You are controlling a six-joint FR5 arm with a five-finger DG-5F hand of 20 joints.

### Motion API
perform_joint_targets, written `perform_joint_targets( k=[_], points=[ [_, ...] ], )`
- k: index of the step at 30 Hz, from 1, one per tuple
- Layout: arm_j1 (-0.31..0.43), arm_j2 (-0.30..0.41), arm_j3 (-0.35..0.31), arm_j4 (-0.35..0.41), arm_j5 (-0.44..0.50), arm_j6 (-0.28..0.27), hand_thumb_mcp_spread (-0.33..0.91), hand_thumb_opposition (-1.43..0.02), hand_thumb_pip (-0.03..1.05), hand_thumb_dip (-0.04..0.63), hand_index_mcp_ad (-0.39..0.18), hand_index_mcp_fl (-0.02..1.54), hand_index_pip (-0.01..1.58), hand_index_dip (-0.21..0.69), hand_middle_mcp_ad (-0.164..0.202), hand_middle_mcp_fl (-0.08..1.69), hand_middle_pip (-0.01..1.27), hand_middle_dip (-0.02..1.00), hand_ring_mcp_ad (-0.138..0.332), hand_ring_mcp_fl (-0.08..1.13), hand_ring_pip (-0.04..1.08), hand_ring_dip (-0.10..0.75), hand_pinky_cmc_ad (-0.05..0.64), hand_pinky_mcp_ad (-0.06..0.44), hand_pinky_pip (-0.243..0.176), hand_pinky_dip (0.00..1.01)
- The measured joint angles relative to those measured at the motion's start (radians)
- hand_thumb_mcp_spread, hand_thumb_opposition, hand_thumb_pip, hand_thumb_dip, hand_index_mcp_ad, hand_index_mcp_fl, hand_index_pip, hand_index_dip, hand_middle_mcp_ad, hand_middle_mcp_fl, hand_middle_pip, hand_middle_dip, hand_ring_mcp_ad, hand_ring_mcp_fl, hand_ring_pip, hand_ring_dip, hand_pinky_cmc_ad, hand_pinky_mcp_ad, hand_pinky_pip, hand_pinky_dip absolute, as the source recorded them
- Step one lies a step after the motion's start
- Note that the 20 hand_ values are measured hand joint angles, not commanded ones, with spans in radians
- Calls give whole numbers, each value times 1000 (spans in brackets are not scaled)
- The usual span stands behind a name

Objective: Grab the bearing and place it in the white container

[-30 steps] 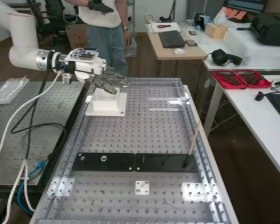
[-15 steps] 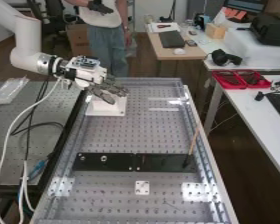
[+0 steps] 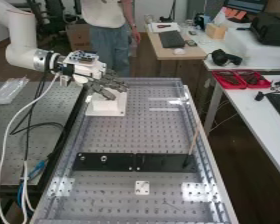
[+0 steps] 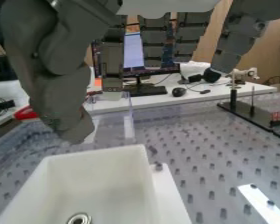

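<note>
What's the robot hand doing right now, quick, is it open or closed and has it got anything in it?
Robot hand: open, holding nothing; the bearing lies in the white container.

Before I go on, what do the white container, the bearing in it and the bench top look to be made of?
The container looks like smooth, satin plastic: even white walls, no grain. The bearing looks like polished steel, with bright glints round its dark-lined ring. The bench top is probably dull grey metal, drilled in a regular grid, though painted board isn't ruled out.
</note>
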Motion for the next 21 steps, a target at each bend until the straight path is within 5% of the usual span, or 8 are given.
perform_joint_targets(
  k=[10,21],
  points=[
    [-173,103,113,-61,-155,-126,290,-745,506,220,-110,0,304,185,70,0,129,248,115,-2,94,96,379,278,-80,237],
    [-404,57,348,-163,-373,-156,243,-682,419,115,-96,52,134,173,75,37,129,248,143,-2,94,96,379,293,-75,274]
  ],
)
